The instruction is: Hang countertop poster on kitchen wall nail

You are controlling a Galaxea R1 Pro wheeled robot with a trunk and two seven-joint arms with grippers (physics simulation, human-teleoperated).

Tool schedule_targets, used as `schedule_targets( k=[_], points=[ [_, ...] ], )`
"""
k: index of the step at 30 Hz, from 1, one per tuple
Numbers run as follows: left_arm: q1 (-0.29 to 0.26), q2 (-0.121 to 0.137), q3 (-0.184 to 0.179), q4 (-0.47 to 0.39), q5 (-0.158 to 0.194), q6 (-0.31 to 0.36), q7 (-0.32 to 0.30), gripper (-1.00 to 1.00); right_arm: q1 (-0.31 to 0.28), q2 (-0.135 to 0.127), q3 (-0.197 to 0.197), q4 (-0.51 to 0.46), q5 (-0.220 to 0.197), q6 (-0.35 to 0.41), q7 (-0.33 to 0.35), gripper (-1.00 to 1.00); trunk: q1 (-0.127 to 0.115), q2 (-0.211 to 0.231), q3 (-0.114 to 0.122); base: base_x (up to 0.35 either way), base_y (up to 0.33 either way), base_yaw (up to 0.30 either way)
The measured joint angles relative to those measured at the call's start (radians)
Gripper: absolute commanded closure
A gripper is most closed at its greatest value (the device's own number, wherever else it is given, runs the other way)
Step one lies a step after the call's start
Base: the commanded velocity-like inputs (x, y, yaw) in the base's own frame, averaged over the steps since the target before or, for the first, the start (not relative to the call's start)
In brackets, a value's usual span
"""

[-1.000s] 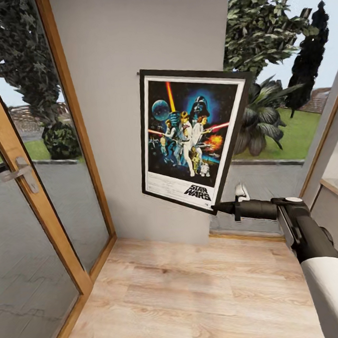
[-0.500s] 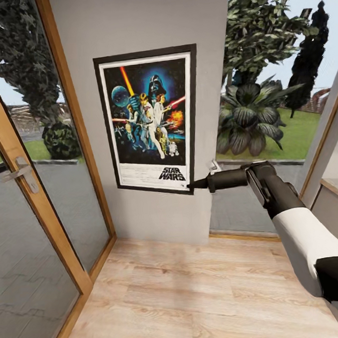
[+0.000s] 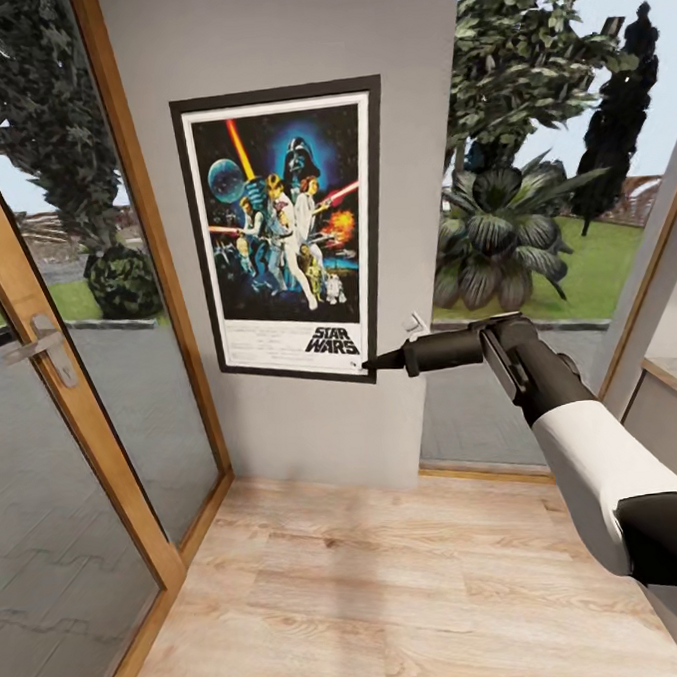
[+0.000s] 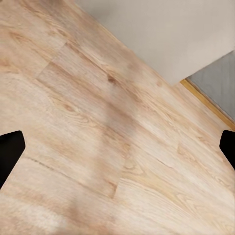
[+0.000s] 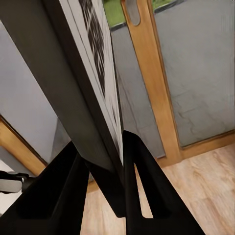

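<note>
- One Star Wars poster (image 3: 284, 232) lies flat against the grey wall panel (image 3: 280, 41), nearly upright, between the glass door (image 3: 42, 397) and the garden window (image 3: 558, 165).
- The right gripper (image 3: 372, 360) pinches the poster's lower right corner; in the right wrist view its fingers (image 5: 63, 196) clamp the black frame (image 5: 73, 98) from both sides.
- The left gripper (image 4: 117, 152) hangs spread wide above the wooden floor (image 4: 98, 147), holding nothing.
</note>
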Motion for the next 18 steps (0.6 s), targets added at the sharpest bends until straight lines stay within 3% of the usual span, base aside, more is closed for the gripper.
schedule_targets(
  k=[18],
  points=[
    [0.0,0.011,0.0,0.0,0.001,0.0,-0.003,-1.0,-0.005,-0.008,-0.005,-0.004,-0.002,0.004,-0.003,1.0,0.0,0.0,0.0,0.0,0.0,0.0]
  ],
)
